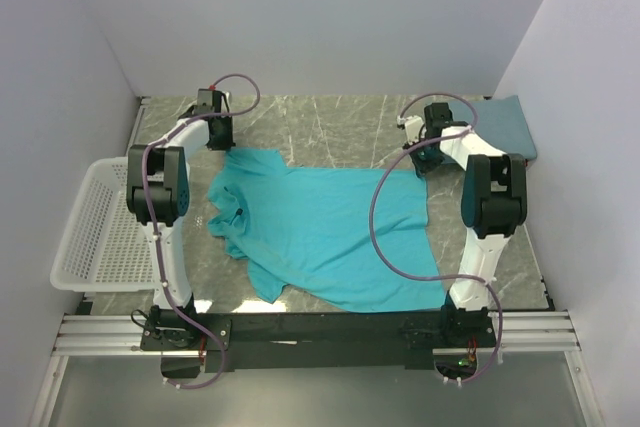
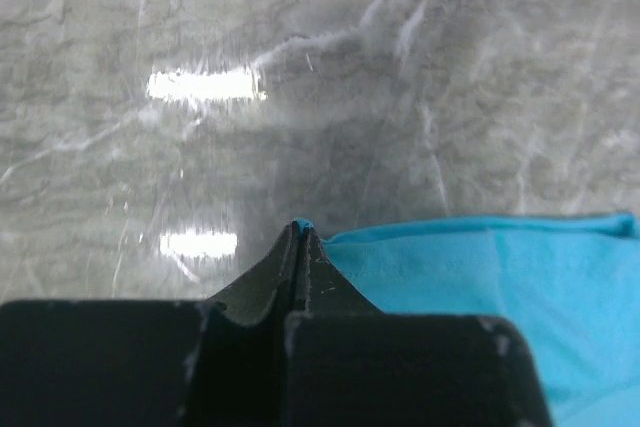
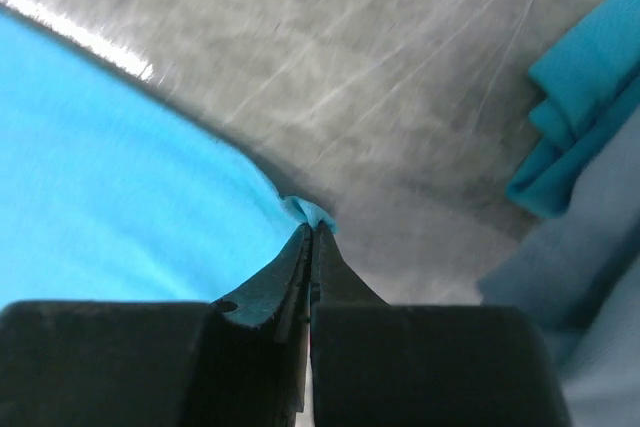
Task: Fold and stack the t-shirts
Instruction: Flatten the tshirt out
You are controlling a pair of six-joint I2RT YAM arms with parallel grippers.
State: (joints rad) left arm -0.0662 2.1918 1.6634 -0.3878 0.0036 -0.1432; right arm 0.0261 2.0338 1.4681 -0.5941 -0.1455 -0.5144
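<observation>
Both clamped tight | left pincer (image 2: 300, 231), right pincer (image 3: 313, 231) | each nips teal t-shirt (image 1: 330, 232) edge

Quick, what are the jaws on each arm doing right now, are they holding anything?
Left gripper: jaws shut, pinching the edge of the teal t-shirt.
Right gripper: jaws shut, pinching a corner of the same t-shirt.

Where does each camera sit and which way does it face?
Top external: high behind the bases, looking down at table, left arm, right arm, teal t-shirt.
Left wrist: on the wrist, looking past left gripper, shut on the shirt's edge.
Right wrist: past right gripper, shut on another edge; slate-blue t-shirt alongside.
Shared: the teal t-shirt.
</observation>
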